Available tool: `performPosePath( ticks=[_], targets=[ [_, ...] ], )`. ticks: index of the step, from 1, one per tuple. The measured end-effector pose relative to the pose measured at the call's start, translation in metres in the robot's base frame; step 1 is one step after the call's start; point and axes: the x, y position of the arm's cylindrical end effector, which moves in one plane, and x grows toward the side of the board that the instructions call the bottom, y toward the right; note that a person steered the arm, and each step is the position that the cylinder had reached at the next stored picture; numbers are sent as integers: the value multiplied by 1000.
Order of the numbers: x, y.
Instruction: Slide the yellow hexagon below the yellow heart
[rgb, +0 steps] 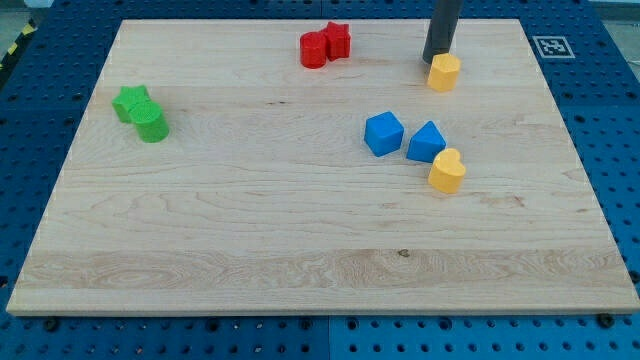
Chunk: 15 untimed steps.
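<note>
Yellow hexagon (444, 72) sits near the view's top right of the wooden board (300, 230), with my tip (434, 60) touching, or all but touching, its upper-left edge. I judge that placement suits a push toward the view's bottom, since the yellow heart (447, 170) lies well below it, just beside two blue blocks (384, 133) (427, 142). The hexagon must pass the heart to end under it. My rod has no fingers, so nothing is grasped; it only presses. Two red blocks (326, 45) sit at the top, two green blocks (141, 112) at the left. No containers are here; every block rests loose on the board.
</note>
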Motion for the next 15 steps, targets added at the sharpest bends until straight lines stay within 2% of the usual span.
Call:
performPosePath(
  ticks=[1, 3, 4, 5, 6, 9, 10, 12, 13, 15],
  targets=[
    [16, 0],
    [21, -37],
    [48, -36],
    [49, -36],
    [22, -39],
    [41, 44],
    [63, 47],
    [79, 47],
    [80, 13],
    [120, 15]
  ],
)
